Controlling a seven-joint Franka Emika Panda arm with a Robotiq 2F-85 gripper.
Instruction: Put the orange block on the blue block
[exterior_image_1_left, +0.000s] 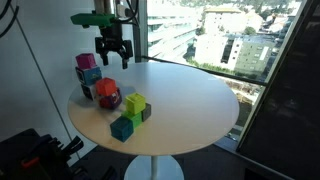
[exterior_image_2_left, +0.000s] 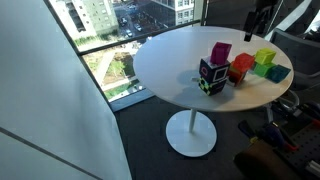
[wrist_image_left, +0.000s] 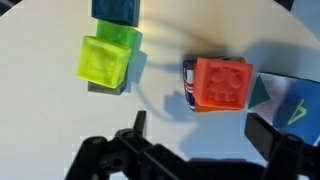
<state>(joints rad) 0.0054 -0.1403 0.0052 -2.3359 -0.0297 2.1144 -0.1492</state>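
The orange block (wrist_image_left: 222, 82) sits on a printed cube on the round white table (exterior_image_1_left: 190, 100); it also shows in both exterior views (exterior_image_1_left: 108, 96) (exterior_image_2_left: 240, 68). The blue block (exterior_image_1_left: 122, 128) stands apart from it near the table's edge, past a yellow-green cube (exterior_image_1_left: 135, 103). The blue block shows in an exterior view (exterior_image_2_left: 277, 72) and at the top edge of the wrist view (wrist_image_left: 117, 8). My gripper (exterior_image_1_left: 112, 55) hangs open and empty well above the table, roughly over the orange block. In the wrist view its fingers (wrist_image_left: 205, 132) lie just below the orange block.
A yellow-green cube (wrist_image_left: 105, 60) lies between the orange and blue blocks. A larger printed cube (wrist_image_left: 300, 108) stands beside the orange block. A pink cube (exterior_image_1_left: 85, 62) on a stack of printed cubes stands behind. Windows are close behind the table.
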